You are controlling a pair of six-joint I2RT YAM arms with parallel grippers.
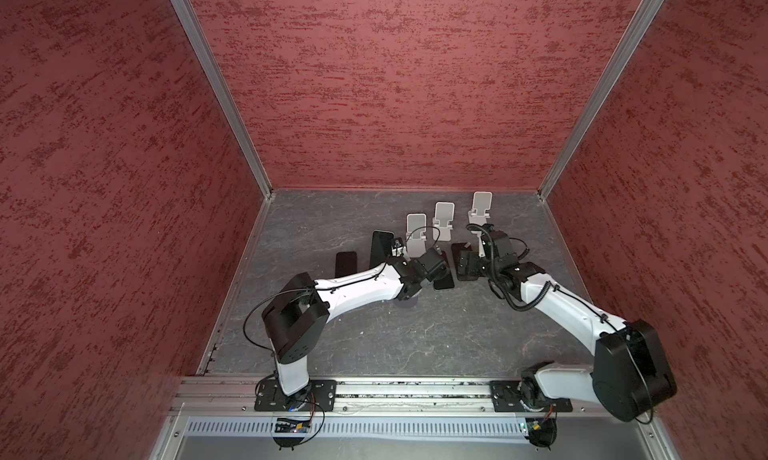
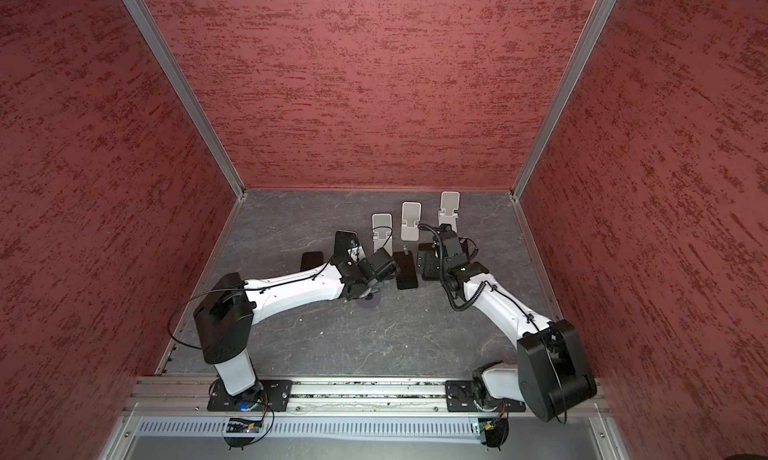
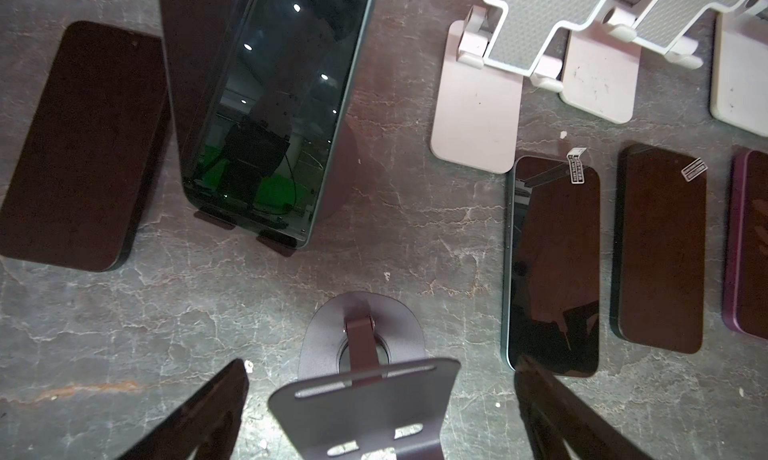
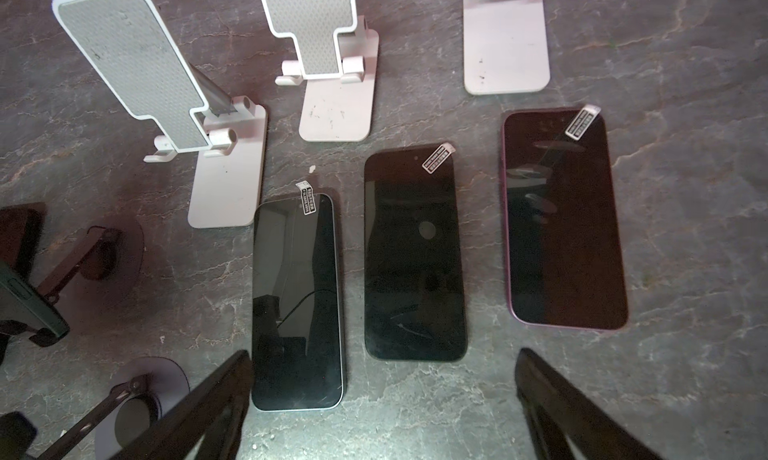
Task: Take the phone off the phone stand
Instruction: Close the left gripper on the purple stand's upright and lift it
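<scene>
Propped phone [image 3: 266, 104] cut by the frame edge, purple phone [image 3: 752, 245] half out of view — dark stand [image 3: 357, 408] likewise

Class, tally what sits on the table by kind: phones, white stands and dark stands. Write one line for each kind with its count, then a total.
Phones: 5
White stands: 3
Dark stands: 2
Total: 10
</scene>
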